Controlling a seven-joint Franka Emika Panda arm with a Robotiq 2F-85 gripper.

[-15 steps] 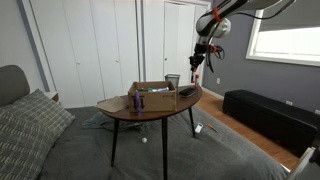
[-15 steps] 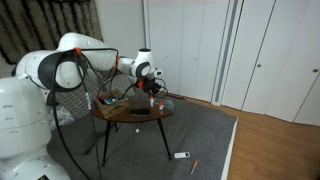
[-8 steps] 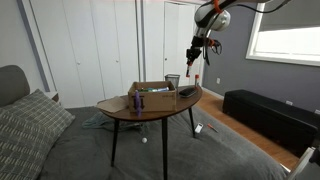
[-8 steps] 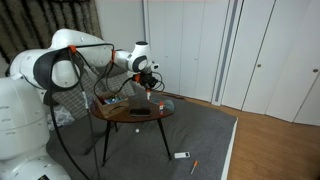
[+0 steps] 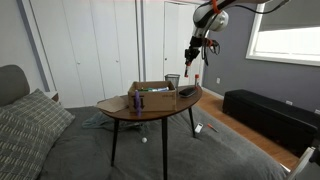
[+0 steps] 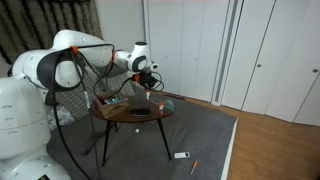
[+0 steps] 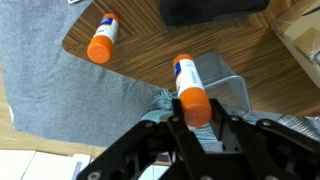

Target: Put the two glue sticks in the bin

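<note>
Raised since a second ago, the pincer [image 7: 193, 120] hangs clenched on one glue stick [image 7: 188, 88] over the tabletop [image 7: 150, 40] edge, second stick [image 7: 102, 40] standing left; best centre squarely above the bin [image 5: 173, 81] before letting go.

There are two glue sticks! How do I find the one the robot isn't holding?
Find the wooden table. Near its curved edge, by the grey cloth, stands the loose glue stick, white with an orange cap. The held glue stick looks the same but is pinched in the robot's hand; the loose one stands upright, alone on the wood.
</note>
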